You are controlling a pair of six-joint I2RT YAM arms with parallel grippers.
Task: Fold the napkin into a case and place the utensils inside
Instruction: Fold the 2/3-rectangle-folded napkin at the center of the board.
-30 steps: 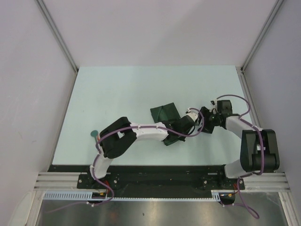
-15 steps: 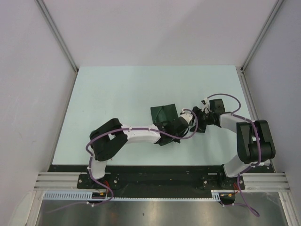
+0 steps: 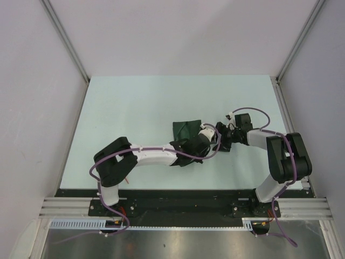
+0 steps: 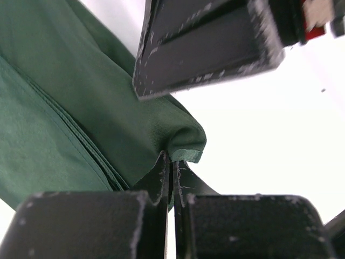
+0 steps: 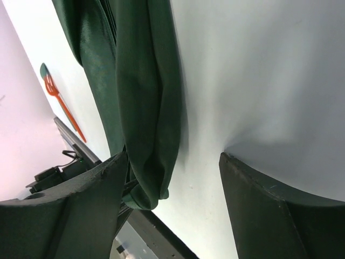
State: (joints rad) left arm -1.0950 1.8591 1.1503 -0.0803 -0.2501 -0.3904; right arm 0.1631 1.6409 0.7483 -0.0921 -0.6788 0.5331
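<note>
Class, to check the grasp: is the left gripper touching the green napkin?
Touching. In the left wrist view, the left gripper is shut, pinching a folded corner of the napkin between its fingertips.

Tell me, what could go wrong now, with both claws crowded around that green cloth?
The left gripper pinches only a thin fold of the napkin; the cloth might slip free and the folds fall open. The right gripper stands open right beside it, so the two could bump or snag the layers.
</note>
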